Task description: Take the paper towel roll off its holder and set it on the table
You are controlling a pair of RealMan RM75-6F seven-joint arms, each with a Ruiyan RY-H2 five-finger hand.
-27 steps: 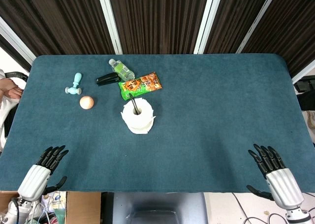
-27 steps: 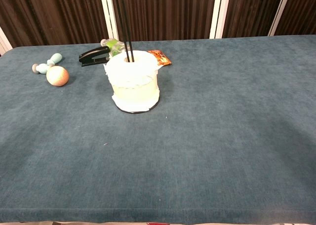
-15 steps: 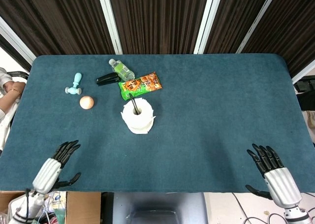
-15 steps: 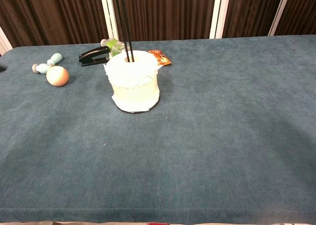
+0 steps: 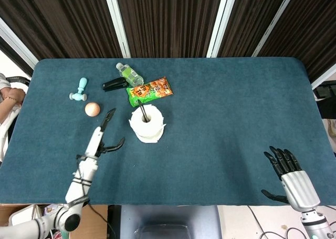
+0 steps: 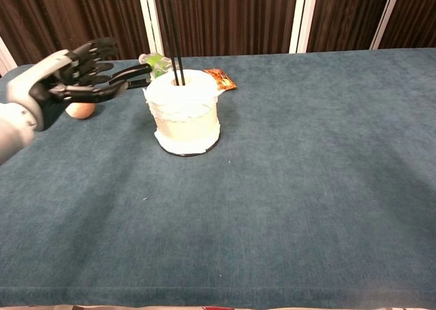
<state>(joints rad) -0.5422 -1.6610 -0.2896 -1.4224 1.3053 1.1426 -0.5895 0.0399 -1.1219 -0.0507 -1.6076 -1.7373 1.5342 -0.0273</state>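
Paper towel roll [image 6: 184,110] sits on its holder [image 6: 172,34] mid-table [image 5: 226,118]; left hand [image 6: 73,71] beside it, fingers spread, empty.
Risk: lifting off-axis could snag the rod, toppling it toward the snack packet [image 5: 150,90] behind; right hand [image 5: 287,175] idle, splayed.

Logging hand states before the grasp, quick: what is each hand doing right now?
Left hand: open, fingers spread, holding nothing, beside the paper towel roll.
Right hand: open, holding nothing, at the table's near edge.
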